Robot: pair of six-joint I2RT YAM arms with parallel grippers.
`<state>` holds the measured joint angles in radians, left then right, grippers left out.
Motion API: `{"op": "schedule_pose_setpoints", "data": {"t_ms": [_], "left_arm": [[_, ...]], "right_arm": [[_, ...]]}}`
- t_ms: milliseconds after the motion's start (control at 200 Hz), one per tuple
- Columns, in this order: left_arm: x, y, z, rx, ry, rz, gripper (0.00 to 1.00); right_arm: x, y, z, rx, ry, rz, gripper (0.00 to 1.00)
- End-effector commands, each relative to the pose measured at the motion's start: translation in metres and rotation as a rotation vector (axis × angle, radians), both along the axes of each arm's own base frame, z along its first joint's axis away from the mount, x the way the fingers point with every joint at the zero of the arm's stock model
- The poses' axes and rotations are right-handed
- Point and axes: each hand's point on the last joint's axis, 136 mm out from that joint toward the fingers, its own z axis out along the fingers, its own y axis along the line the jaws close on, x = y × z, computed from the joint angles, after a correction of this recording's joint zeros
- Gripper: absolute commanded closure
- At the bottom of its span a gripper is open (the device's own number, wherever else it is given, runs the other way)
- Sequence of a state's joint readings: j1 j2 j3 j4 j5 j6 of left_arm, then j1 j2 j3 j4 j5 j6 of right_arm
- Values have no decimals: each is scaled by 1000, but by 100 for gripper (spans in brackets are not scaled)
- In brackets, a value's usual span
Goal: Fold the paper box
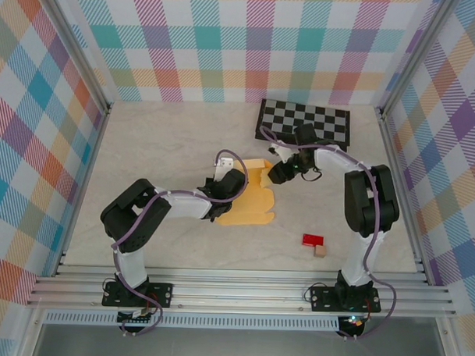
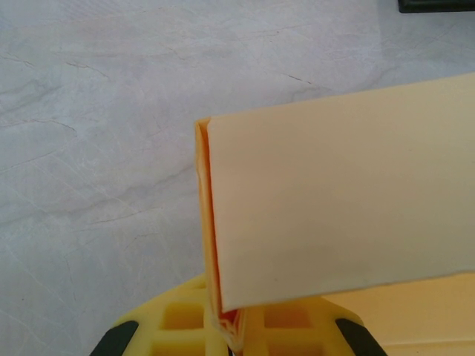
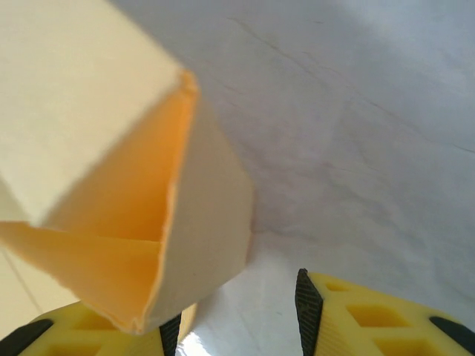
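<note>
Your left gripper [image 2: 230, 335] is clamped tight on the paper box [image 1: 248, 206] — you can see a folded panel pinched between its yellow fingers [image 2: 178, 326]. Your right gripper [image 3: 236, 315] stands with its jaws apart, bare table [image 3: 356, 148] between them, one raised corner of the box just beside one finger. Partly folded, the box lies on the near side of the checkerboard [image 1: 306, 122], a little to its left and apart from it — both grippers are at the box's end closest to that board
</note>
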<state>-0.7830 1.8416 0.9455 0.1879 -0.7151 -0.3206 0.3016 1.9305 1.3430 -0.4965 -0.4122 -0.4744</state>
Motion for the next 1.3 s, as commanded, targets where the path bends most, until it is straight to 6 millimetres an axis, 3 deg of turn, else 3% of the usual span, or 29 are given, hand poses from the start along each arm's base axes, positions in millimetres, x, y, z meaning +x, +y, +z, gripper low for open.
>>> {"op": "schedule_pose_setpoints", "data": {"t_ms": [0, 235, 350, 565, 820, 875, 1135, 1295], "left_arm": [[-12, -1, -19, 68, 72, -59, 100], [-11, -3, -19, 56, 73, -57, 100], [-11, -4, -21, 48, 78, -57, 100], [-13, -5, -17, 32, 88, -49, 100], [-13, -17, -11, -60, 124, -33, 100], [-12, -19, -10, -71, 126, -33, 100], [-14, -21, -12, -103, 144, -20, 100], [-15, -22, -12, -123, 156, -6, 100]], "right_arm": [[-9, 17, 12, 75, 0, 95, 53], [-11, 25, 20, 68, -22, 36, 53], [3, 27, 26, 92, -27, -91, 53], [22, 25, 17, 41, -69, -306, 54], [23, 49, 18, 36, -205, -427, 58], [25, 52, 20, 46, -239, -448, 61], [32, 40, 14, 48, -258, -632, 100], [30, 3, -8, -106, -216, -870, 100]]}}
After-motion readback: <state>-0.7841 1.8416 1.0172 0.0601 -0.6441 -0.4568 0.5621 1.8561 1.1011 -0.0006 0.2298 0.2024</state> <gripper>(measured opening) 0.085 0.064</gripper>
